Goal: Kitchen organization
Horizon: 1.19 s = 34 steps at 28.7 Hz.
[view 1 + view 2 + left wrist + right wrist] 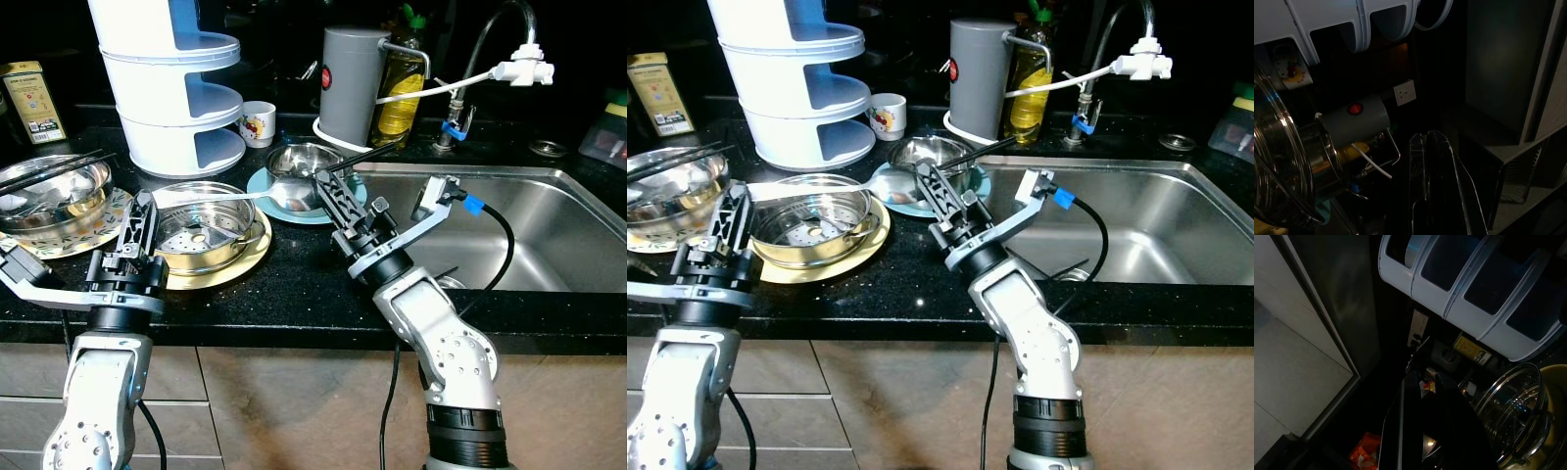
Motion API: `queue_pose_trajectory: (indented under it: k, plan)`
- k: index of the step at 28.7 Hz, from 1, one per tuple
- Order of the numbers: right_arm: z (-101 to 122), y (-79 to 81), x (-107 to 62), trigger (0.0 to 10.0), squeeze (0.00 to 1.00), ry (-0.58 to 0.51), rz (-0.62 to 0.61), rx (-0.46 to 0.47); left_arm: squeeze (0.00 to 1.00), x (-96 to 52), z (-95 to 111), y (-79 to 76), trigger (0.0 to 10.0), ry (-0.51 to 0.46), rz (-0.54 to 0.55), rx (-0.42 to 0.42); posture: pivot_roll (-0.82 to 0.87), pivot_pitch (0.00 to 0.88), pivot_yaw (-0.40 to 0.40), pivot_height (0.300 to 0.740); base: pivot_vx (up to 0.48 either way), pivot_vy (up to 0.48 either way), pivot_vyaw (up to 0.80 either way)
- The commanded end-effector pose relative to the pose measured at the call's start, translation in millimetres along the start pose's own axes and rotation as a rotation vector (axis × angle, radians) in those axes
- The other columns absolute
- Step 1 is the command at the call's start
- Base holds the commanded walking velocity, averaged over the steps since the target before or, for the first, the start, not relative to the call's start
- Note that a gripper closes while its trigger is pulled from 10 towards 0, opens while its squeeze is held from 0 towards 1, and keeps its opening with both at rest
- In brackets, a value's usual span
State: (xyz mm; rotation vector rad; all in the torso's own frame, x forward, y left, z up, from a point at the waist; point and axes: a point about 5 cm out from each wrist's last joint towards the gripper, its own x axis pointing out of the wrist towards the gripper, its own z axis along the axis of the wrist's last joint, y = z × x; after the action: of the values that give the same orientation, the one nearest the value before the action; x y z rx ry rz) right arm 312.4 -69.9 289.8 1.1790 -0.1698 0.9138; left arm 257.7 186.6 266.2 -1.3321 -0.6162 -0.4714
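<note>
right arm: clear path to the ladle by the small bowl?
Probably yes. The right gripper already hovers at the head of the raised ladle, beside the small bowl, with nothing between them.

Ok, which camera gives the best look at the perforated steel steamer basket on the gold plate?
The left eye view: the perforated steel steamer basket sits mostly unobstructed on the gold plate. In the right eye view the left gripper borders it. The wrist views show only dim steel rims.
</note>
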Motion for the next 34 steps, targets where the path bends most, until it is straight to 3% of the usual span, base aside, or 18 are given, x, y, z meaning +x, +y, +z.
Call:
queue_pose_trajectory:
  k: [1, 5, 6, 7, 8, 10, 17, 18, 19, 28, 34]
  plan:
    - [-25, 15.0, 17.1, 0.0, 0.0, 0.019, 0.05, 0.096, 0.0, 0.4, -3, -1.2, 0.0, 0.032, -0.015, 0.035, 0.05, 0.144, -0.027, 0.74, 0.0, 0.0, 0.0]
    - [-21, 13.5, 17.2, 0.0, 0.0, -0.006, 0.043, 0.13, 0.0, 0.7, -1, 0.8, 0.4, 0.035, 0.001, 0.068, 0.05, 0.147, -0.027, 0.74, 0.0, 0.0, 0.0]
    - [-21, 13.3, 17.0, 0.0, 0.0, -0.011, 0.043, 0.137, 0.0, 0.6, -1, 1.3, 8.2, 0.039, 0.008, 0.083, 0.05, 0.147, -0.028, 0.74, 0.0, 0.0, 0.0]
    - [-20, 13.3, 16.9, 0.0, 0.0, -0.013, 0.044, 0.14, 0.0, 0.6, -1, 1.6, 8.2, 0.044, 0.012, 0.094, 0.05, 0.147, -0.028, 0.74, 0.0, 0.0, 0.0]
    - [-20, 13.3, 16.8, 0.0, 0.0, -0.016, 0.045, 0.144, 0.96, 0.7, -1, 2.0, 10.0, 0.042, 0.018, 0.094, 0.05, 0.147, -0.028, 0.74, 0.0, 0.0, 0.0]
    - [-19, 13.4, 16.8, 0.0, 0.0, -0.017, 0.045, 0.145, 1.0, 0.8, -1, 2.3, 10.0, 0.041, 0.022, 0.094, 0.05, 0.148, -0.027, 0.74, 0.0, 0.0, 0.0]
    - [-16, 12.5, 16.5, 0.0, 0.0, -0.037, 0.044, 0.168, 1.0, 2.4, -2, 2.7, 10.0, 0.057, 0.012, 0.104, 0.05, 0.148, -0.025, 0.74, 0.0, 0.0, 0.0]
    - [-15, 12.3, 16.4, 0.0, 0.0, -0.045, 0.044, 0.176, 0.59, 2.4, -2, 3.2, 10.0, 0.056, 0.018, 0.104, 0.05, 0.148, -0.024, 0.74, 0.0, 0.0, 0.0]
    - [-13, 12.2, 16.5, 0.0, 0.0, -0.053, 0.044, 0.184, 0.0, 2.7, -2, 3.4, 10.0, 0.053, 0.021, 0.101, 0.05, 0.148, -0.024, 0.74, 0.0, 0.0, 0.0]
    - [7, 8.8, 15.4, 0.0, 0.0, -0.139, 0.048, 0.231, 0.0, 4.6, -1, 3.9, 10.0, 0.04, 0.036, 0.117, 0.05, 0.148, -0.023, 0.74, 0.0, 0.0, 0.0]
    - [40, 3.7, 10.0, 0.0, 0.0, -0.279, 0.056, 0.314, 0.0, 3.9, 2, 0.6, 10.0, 0.026, 0.022, 0.111, 0.05, 0.145, -0.024, 0.74, 0.0, 0.0, 0.0]
